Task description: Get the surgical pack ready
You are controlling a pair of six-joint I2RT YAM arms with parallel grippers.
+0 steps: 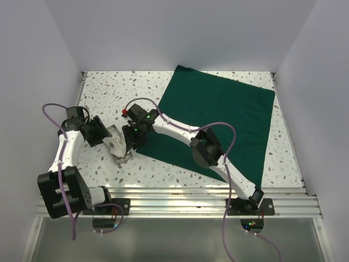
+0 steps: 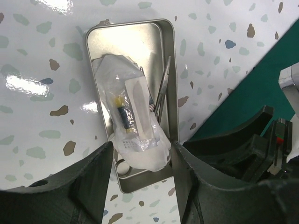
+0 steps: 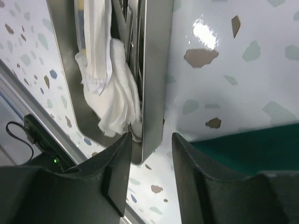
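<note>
the steel tray [image 2: 135,42] sat on the worktop [image 1: 109,93] just off the green drape [image 1: 218,109] at its near-left edge, with gauze [image 3: 117,93] and a steel instrument [image 2: 162,88] inside. my left hand [image 2: 142,149] hovered above the tray's short end, fingers wide. my right hand [image 3: 152,137] was spread, the tray's long wall between its fingers.

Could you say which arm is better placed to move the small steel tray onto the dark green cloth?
Probably right: the right gripper, open, straddles the wall of the small steel tray beside the dark green cloth.
</note>
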